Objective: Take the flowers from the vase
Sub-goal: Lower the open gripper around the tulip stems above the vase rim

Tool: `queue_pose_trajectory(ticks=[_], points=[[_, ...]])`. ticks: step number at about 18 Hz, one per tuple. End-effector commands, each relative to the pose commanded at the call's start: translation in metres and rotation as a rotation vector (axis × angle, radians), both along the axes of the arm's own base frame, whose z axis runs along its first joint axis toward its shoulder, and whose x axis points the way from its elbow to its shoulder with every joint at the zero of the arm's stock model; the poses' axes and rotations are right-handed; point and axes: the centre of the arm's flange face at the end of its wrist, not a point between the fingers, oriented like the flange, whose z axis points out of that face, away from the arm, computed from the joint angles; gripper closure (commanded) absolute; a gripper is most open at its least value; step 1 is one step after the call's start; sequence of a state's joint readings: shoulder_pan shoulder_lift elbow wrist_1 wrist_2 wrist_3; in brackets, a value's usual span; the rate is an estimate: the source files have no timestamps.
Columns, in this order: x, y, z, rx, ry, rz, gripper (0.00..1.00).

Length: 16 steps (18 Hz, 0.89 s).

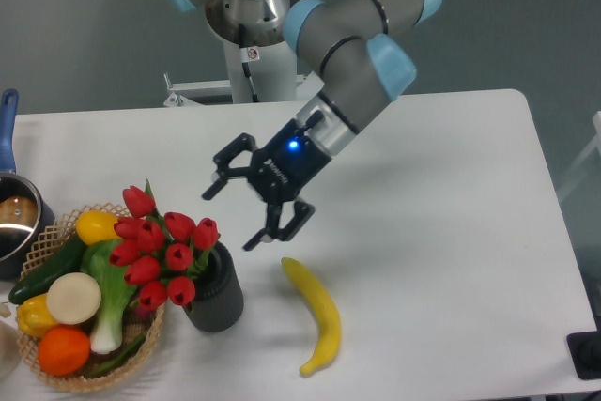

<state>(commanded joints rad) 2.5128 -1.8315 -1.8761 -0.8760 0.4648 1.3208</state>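
A bunch of red tulip flowers (160,246) stands in a dark grey ribbed vase (219,296) at the lower left of the table, leaning left over the basket. My gripper (232,218) hangs open above the table, just up and to the right of the flowers, its fingers spread wide and angled down toward the left. Nothing is between the fingers, and a small gap separates them from the nearest tulip bud.
A woven basket (56,377) of vegetables and fruit sits left of the vase. A blue-handled metal pot (13,213) is at the left edge. A yellow banana (317,312) lies right of the vase. The arm's base (254,44) stands behind the table.
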Motion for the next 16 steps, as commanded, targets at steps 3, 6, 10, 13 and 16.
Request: queue_pose_trajectory(ticks=[3, 6, 10, 13, 16], points=[[0.01, 0.017, -0.006, 0.014, 0.016, -0.036, 0.0], [0.005, 0.029, -0.017, 0.011, 0.009, -0.047, 0.0], [0.009, 0.039, -0.025, 0.005, 0.002, -0.065, 0.01], [0.01, 0.04, -0.026, 0.002, -0.011, -0.062, 0.45], [0.006, 0.038, -0.026, -0.004, -0.023, -0.051, 0.91]])
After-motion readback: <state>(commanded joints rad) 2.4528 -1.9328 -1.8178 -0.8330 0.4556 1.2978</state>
